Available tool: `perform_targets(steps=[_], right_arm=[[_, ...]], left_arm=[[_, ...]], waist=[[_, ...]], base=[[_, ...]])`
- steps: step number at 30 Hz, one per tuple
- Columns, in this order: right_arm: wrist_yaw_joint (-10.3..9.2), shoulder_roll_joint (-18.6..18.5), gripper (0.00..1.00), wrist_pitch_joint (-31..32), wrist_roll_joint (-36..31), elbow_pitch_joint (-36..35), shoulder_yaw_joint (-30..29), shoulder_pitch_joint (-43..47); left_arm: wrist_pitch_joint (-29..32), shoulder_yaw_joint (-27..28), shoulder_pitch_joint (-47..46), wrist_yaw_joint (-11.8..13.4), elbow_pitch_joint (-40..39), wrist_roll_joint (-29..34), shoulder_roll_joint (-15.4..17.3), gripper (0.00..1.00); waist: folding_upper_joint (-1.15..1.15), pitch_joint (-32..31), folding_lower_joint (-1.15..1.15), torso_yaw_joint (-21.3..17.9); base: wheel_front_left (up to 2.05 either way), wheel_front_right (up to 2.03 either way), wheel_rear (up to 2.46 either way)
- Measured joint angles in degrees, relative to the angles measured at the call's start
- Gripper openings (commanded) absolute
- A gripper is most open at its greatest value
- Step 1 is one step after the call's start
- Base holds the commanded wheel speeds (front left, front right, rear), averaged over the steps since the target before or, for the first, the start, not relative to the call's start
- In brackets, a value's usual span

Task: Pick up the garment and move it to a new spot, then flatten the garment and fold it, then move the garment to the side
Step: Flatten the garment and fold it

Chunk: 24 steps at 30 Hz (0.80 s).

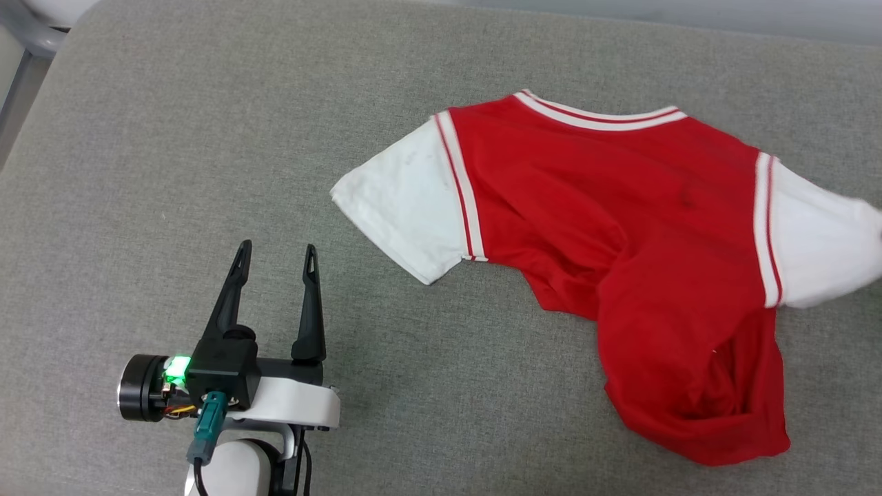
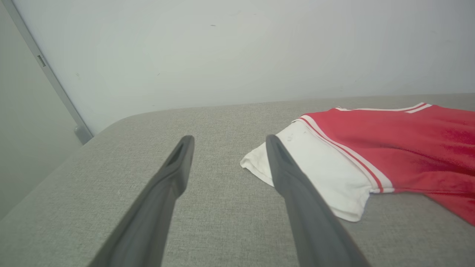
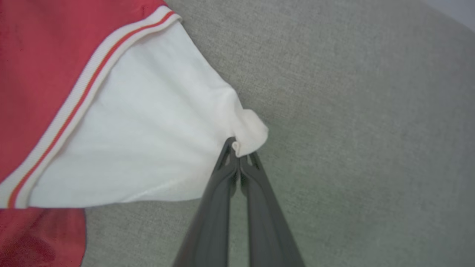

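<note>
The garment point(image 1: 620, 227) lies on the grey worktop point(image 1: 172, 172), collar away from me. Both white sleeves are spread out, and the red body is twisted and bunched toward its hem. My right jaws are pressed together on the outer corner of the right sleeve point(image 3: 148, 129), pinching only a small fold of its edge. My left jaws are spread and empty, resting over bare worktop, well apart from the left sleeve point(image 1: 406, 207).

My worry is that thin bite. If I lift or drag from here, I judge the whole garment's weight and the cloth-on-cloth friction would pull on that one corner, and it could slip out. Held at a single point, it would also hang in a rope, so the bunched hem might fold under itself when set down, making flattening harder.
</note>
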Motion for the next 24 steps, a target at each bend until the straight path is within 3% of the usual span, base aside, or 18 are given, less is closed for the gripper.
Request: perform_targets(steps=[10, 11, 12, 20, 24], right_arm=[[0.01, 2.64, 0.0, -1.4, -0.73, 10.2, -4.74, 8.76], [0.01, 3.19, 0.29, -2.3, -0.63, 10.56, -5.37, 9.1], [0.01, 3.8, 1.0, -3.43, -0.48, 10.76, -6.02, 9.46], [-0.01, 6.93, 1.0, -19.83, -4.72, 6.45, -12.39, 10.98], [-0.01, 9.57, 1.0, -26.74, -9.14, 2.78, -16.68, 13.66]], left_arm=[[0.0, -0.15, 0.28, -0.51, 0.83, 0.31, 0.05, 1.0], [0.0, -0.11, 0.28, -0.52, 1.0, 0.3, 0.08, 1.0], [0.0, 0.01, 0.29, -0.52, 1.09, 0.29, 0.18, 1.0], [0.0, 1.79, 0.33, -1.8, 1.44, -0.33, 2.19, 1.0], [0.0, 3.09, -1.36, -4.01, 2.18, -0.99, 4.2, 1.0]], waist=[[0.0, -0.22, 0.0, -0.23], [0.0, -0.37, 0.0, -0.25], [0.0, -0.57, 0.0, -0.3], [0.0, -3.72, 0.0, -1.47], [0.0, -5.02, 0.0, -2.95]], base=[[0.0, 0.0, 0.0], [0.0, 0.0, 0.0], [0.0, 0.0, 0.0], [0.0, 0.0, 0.0], [0.0, 0.0, 0.0]])
